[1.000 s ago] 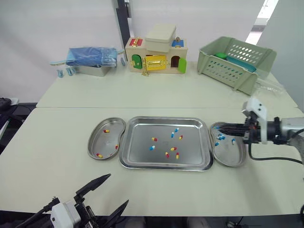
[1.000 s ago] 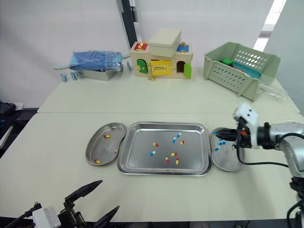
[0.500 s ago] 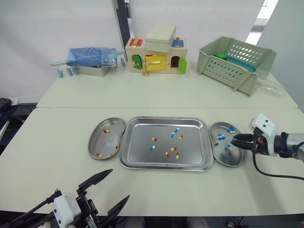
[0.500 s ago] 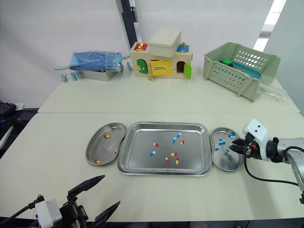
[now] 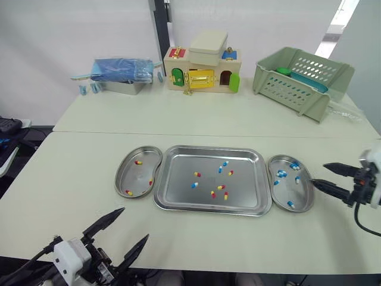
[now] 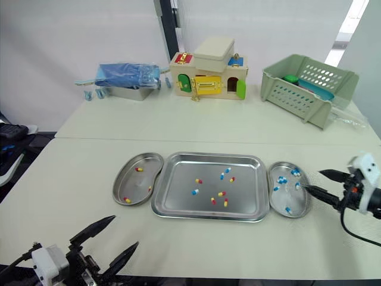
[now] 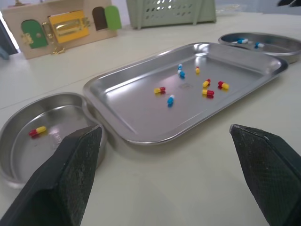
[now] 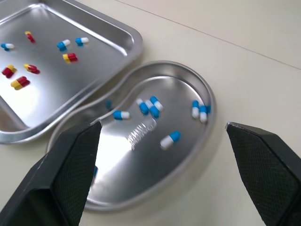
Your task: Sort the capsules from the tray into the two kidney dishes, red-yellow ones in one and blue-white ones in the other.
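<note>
At the table's [image 5: 77, 179] right edge, the right gripper [image 5: 318, 173] is held with its two black fingers spread apart and nothing between them. Just ahead of its fingertips lies a kidney dish [image 5: 286, 192] holding several blue-white capsules [image 5: 281, 173]. The nearer fingertip is close to the dish's rim but apart from it.

Beyond that dish, farther out from the right gripper, sits the tray [image 5: 178, 187], its edge just beside the dish. Eight capsules lie scattered over the tray's middle: five red-yellow capsules [image 5: 219, 187] and three more blue-white capsules, none touching a gripper.

On the tray's far side from the right gripper rests the second dish [image 5: 127, 177], with three red-yellow capsules in it. It lies straight ahead of the left gripper [image 5: 134, 223], which hangs at the near edge of the table, well short of dish and tray. Its fingers are wide apart and empty, pointing toward the tray, which lies ahead of it and to its right.

Well beyond both grippers, along the back of the table, stand a toy house [image 5: 203, 68], a green basket [image 5: 300, 74] and a blue bundle [image 5: 122, 68] on a metal tin.
</note>
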Available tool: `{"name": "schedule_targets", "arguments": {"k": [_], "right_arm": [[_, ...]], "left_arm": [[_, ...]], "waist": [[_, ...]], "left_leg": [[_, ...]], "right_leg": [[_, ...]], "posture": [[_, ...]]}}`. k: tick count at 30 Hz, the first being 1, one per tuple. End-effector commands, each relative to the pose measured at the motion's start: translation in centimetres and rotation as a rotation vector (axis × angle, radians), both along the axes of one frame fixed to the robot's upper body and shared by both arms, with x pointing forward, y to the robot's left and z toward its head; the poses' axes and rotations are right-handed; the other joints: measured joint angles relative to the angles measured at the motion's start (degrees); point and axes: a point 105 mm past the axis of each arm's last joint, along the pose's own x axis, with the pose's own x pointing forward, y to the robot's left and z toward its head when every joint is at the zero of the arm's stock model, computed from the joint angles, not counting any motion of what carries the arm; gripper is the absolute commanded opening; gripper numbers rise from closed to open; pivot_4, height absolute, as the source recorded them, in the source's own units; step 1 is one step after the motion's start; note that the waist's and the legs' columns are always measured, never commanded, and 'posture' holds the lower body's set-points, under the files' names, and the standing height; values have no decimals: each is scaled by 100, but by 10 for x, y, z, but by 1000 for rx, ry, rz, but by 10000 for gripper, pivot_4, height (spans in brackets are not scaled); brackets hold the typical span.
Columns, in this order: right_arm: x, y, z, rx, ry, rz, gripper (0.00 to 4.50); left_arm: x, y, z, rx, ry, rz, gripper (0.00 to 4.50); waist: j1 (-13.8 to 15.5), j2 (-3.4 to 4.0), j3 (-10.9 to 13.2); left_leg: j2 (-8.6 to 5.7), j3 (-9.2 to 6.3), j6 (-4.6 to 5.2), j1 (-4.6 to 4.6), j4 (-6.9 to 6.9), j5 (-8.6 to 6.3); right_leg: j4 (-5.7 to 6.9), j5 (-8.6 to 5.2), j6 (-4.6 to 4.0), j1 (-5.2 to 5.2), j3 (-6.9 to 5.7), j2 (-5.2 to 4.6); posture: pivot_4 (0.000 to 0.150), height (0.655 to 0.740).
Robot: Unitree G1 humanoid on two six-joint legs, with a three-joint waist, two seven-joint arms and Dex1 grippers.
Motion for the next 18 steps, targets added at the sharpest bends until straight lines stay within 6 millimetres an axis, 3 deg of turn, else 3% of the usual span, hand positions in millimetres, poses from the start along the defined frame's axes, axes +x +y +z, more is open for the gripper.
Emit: {"name": "schedule_targets", "arguments": {"k": [1, 8, 18], "right_arm": [[-6, -24, 5, 23, -74, -117, 44608], [0, -62, -10, 51, -156, -329, 44608], [4, -64, -11, 54, -172, -338, 44608]], "left_arm": [[-2, 18, 4, 7, -11, 100, 45000], [-11, 44, -5, 39, 22, 198, 45000], [-12, 46, -8, 38, 15, 217, 45000]], "waist": [[-17, 1, -1], [-65, 3, -3], [-54, 8, -5]], "left_leg": [[1, 0, 0, 3, 0, 0], [0, 3, 0, 6, -1, 0], [0, 4, 0, 4, -1, 0]], "right_leg": [[1, 0, 0, 2, 0, 0], [2, 0, 0, 2, 4, 0], [1, 0, 0, 2, 5, 0]], "posture": [[1500, 7400], [1500, 7400], [1500, 7400]]}}
